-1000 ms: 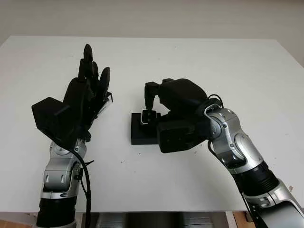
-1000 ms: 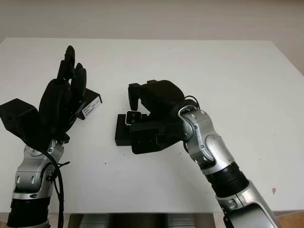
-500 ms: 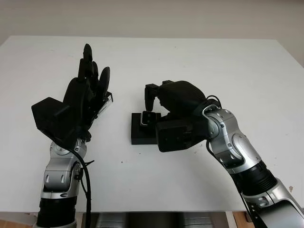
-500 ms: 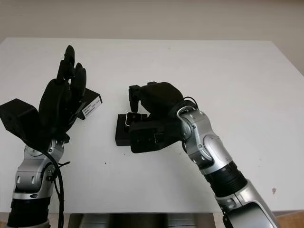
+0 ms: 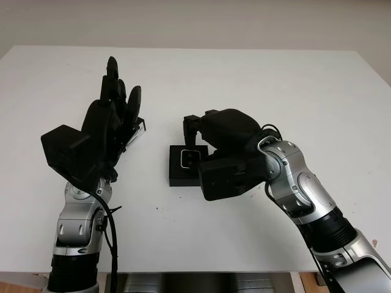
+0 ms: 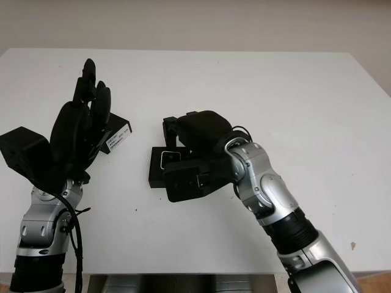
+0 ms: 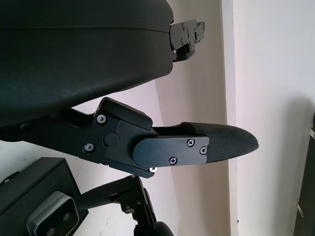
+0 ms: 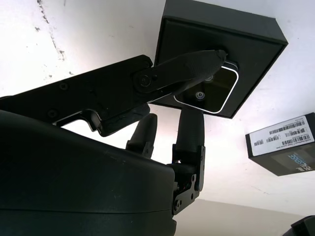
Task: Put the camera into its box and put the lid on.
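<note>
Table (image 5: 256, 79): white, few small dark specks. Box (image 5: 180, 174): matte black. Camera (image 5: 190, 157): black face, silver-white rim. Lid (image 8: 281, 147): black, white label with black barcodes, blue lettering on side. Right hand (image 5: 220, 137), left hand (image 5: 110, 122): black. Forearms: silver-grey metal, black cables.

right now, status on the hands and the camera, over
Right hand shut on camera, seating it in the box. Left hand open, raised beside the lid. Lid not yet on, nothing in the way.
</note>
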`<state>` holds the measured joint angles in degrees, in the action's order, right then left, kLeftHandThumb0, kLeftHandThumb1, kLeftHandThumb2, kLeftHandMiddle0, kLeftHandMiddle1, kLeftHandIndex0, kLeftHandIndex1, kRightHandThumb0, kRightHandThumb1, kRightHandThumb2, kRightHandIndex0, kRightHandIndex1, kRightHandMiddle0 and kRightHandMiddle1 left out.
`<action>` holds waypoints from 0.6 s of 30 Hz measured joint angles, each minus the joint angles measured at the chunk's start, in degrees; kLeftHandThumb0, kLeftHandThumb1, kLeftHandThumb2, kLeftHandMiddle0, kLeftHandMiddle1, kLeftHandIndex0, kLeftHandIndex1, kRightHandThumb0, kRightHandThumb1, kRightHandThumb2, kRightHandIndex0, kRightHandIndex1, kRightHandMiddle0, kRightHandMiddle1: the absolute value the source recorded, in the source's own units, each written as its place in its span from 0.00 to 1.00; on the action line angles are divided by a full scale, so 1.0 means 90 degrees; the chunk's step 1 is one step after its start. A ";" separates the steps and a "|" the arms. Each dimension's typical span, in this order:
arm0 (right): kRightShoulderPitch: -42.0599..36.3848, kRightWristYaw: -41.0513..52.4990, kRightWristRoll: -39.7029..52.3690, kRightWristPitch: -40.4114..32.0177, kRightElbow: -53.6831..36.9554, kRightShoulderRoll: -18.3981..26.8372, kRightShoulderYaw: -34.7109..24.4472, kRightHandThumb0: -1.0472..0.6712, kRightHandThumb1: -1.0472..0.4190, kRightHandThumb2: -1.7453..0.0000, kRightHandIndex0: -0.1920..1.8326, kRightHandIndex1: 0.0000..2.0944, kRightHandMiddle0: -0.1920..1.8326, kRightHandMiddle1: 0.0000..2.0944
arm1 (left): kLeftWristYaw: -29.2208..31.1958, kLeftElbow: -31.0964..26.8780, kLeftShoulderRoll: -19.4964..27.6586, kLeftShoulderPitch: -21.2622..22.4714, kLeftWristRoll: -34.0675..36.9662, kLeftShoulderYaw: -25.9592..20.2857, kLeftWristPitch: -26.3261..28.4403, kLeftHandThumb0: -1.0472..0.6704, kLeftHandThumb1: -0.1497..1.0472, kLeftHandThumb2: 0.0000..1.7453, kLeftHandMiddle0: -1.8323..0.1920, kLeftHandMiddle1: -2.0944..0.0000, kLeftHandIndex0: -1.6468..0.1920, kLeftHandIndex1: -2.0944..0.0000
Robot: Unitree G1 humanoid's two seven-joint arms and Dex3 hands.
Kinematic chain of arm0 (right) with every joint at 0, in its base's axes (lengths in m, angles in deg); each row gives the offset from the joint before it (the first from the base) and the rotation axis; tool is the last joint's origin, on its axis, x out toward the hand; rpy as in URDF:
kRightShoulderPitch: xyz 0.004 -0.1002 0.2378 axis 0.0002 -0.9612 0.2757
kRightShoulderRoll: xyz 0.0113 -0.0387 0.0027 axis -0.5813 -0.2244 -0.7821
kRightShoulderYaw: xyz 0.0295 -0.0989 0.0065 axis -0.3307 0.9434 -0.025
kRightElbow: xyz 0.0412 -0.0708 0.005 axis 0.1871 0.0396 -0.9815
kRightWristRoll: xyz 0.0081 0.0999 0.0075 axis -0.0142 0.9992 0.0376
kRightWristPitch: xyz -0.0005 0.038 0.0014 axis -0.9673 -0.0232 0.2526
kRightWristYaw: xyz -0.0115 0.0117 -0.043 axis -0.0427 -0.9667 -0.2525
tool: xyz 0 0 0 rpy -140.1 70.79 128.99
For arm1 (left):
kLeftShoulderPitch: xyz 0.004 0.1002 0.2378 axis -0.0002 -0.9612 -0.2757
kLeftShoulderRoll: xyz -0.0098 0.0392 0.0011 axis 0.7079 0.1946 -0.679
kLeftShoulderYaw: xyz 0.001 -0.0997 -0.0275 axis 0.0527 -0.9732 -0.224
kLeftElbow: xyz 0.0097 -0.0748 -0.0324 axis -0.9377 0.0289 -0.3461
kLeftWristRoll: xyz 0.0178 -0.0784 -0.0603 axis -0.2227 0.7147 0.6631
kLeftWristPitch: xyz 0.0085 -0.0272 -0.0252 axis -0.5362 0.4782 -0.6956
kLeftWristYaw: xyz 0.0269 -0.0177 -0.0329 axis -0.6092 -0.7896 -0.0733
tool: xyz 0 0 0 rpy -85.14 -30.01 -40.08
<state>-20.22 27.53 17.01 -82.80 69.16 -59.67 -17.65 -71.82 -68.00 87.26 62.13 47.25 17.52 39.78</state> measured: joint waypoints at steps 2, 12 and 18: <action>0.0001 -0.0007 0.0027 0.0039 -0.0002 0.0016 -0.0002 0.37 0.00 0.89 0.21 0.52 0.28 0.93 | 0.0000 0.0000 0.0000 0.0000 0.0000 0.0000 -0.0006 0.12 1.00 0.26 1.00 1.00 1.00 1.00; 0.0001 -0.0100 0.0094 0.0208 0.0093 0.0073 0.0048 0.35 0.00 0.91 0.19 0.55 0.22 0.91 | -0.0003 0.0000 -0.0001 0.0000 0.0011 -0.0001 -0.0070 0.11 1.00 0.27 1.00 1.00 1.00 1.00; -0.0006 0.0012 -0.0008 0.0221 0.0097 0.0154 0.0165 0.24 0.01 0.97 0.12 0.30 0.09 0.56 | 0.0008 -0.0022 0.0014 -0.0001 -0.0019 0.0005 0.0004 0.11 1.00 0.28 1.00 1.00 1.00 1.00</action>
<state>-20.28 27.63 16.94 -80.81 70.03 -58.28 -16.16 -71.75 -68.19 87.39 62.12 47.08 17.57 39.82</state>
